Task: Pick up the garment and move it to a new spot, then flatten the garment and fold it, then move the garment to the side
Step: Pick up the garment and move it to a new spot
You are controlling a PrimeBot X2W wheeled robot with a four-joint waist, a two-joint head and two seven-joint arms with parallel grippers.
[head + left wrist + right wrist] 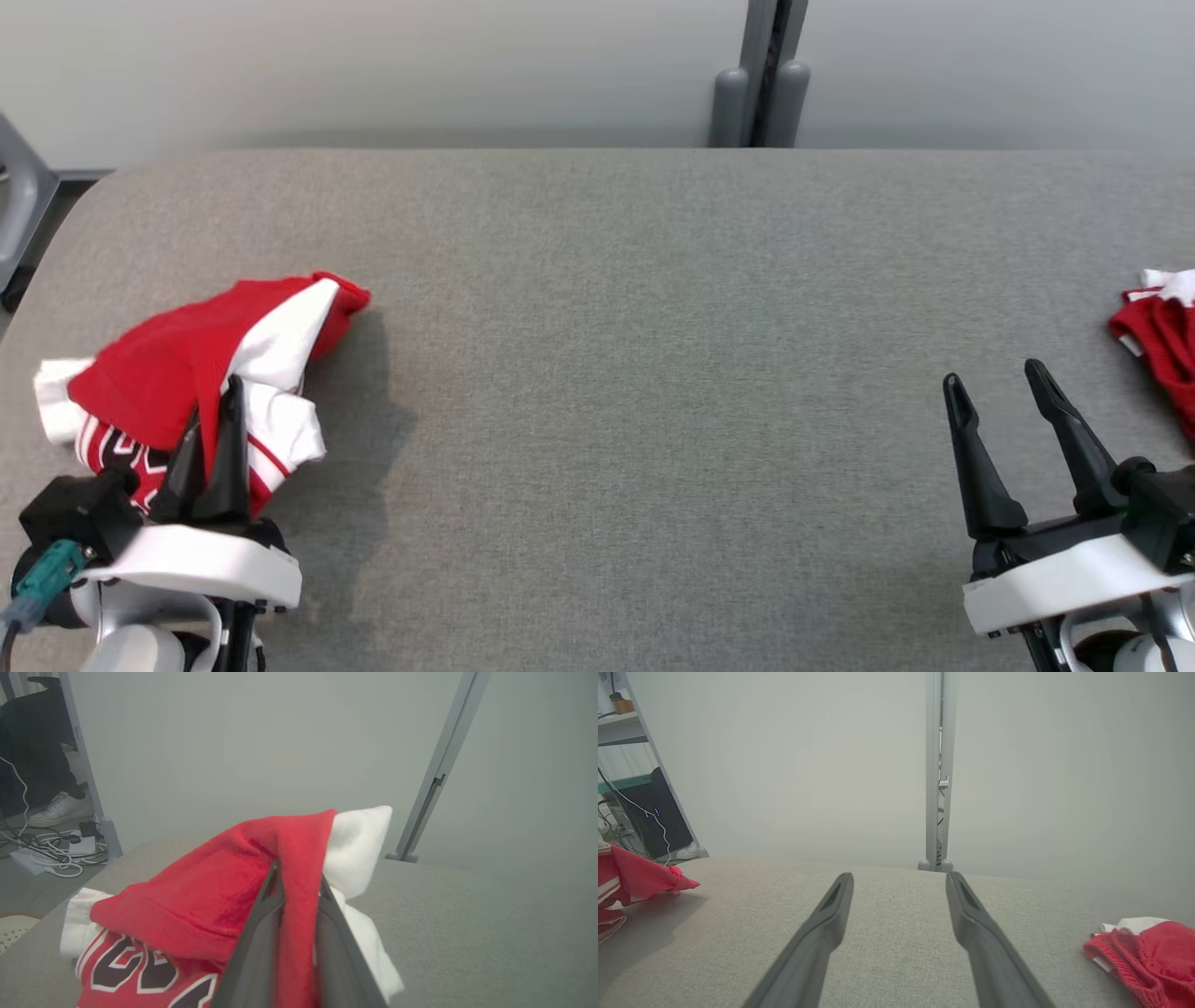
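A red and white garment (pixel 177 364) with dark lettering hangs bunched at the table's left, lifted a little and casting a shadow to its right. My left gripper (pixel 213 411) is shut on a red fold of it; in the left wrist view the cloth (pixel 210 900) is pinched between the two fingers (pixel 261 933). The garment's edge also shows at the left of the right wrist view (pixel 640 877). My right gripper (pixel 994 378) stands open at the lower right with nothing between its fingers (pixel 822 924), held well above the table.
The grey cloth-covered table (pixel 653 373) spreads wide between the arms. Another red and white garment (pixel 1162 336) lies at the right edge, seen too in the right wrist view (pixel 1143 952). A grey post (pixel 761 84) stands behind the table. A foot and cables (pixel 60 849) are on the floor at the left.
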